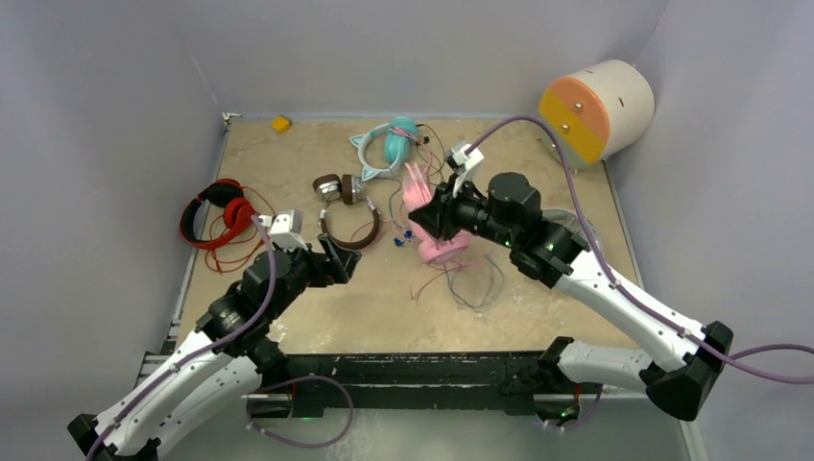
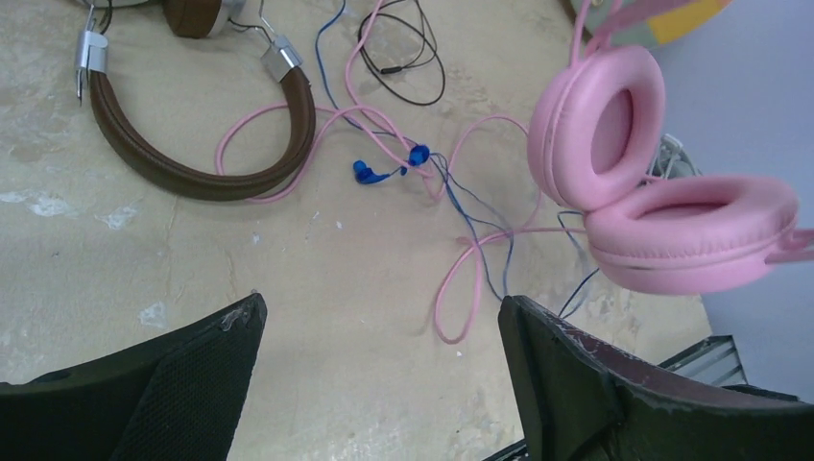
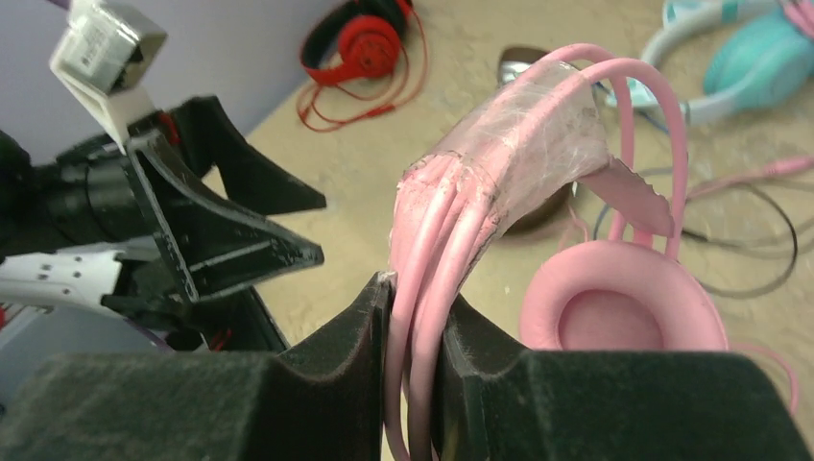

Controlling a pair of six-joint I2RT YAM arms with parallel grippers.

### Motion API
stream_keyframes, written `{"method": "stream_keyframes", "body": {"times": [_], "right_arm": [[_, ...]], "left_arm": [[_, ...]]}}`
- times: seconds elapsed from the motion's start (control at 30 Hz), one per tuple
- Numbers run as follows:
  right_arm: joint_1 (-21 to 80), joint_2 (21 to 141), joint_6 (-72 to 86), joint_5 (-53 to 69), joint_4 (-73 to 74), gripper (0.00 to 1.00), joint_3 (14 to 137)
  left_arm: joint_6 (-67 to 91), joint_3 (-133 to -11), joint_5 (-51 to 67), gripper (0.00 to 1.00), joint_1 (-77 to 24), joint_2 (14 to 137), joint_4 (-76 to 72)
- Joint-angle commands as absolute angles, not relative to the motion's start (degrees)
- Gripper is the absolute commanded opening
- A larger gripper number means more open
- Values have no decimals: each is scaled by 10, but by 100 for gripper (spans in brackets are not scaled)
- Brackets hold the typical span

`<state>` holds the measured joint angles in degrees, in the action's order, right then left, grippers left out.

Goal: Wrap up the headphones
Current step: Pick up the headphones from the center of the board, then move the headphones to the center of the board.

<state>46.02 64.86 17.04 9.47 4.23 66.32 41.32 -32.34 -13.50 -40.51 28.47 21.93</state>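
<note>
The right jaws are closed on the headband of the pink headphones (image 3: 614,307), which is pinched between the two pads. Clear film is seen wrapped round the band just beyond the grip. The pair is held right of centre on the table (image 1: 317,327), with the cups hanging below the band. Whether the lower cup rests on the table cannot be told. The hold on the band is judged deliberate: the cups are kept clear and the cord is left free to be gathered.

The left jaws are spread wide and nothing is held in them. They are poised well above bare table, near the closest loop of the pink cable (image 2: 459,288). It is judged that they are placed there to take up that cable for winding.

The pink cable is seen trailing left from the cups in loose loops. It is crossed by a thin blue cord (image 2: 480,240) ending in blue earbuds (image 2: 389,171), and one loop runs under the brown headphones (image 2: 192,168). A snag is judged likely if the cable is pulled before these are separated.

Farther out, red headphones (image 1: 216,216) lie at the left edge. Teal cat-ear headphones (image 1: 389,144) lie at the far side, close to the work.
</note>
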Motion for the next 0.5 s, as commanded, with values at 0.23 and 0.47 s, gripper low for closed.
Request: {"method": "stream_keyframes", "body": {"times": [0.23, 0.47], "right_arm": [[461, 445, 187, -113, 100, 24, 627], [460, 364, 201, -113, 149, 24, 585]], "left_arm": [[394, -359, -93, 87, -403, 471, 128], [346, -441, -95, 82, -403, 619, 81]]}}
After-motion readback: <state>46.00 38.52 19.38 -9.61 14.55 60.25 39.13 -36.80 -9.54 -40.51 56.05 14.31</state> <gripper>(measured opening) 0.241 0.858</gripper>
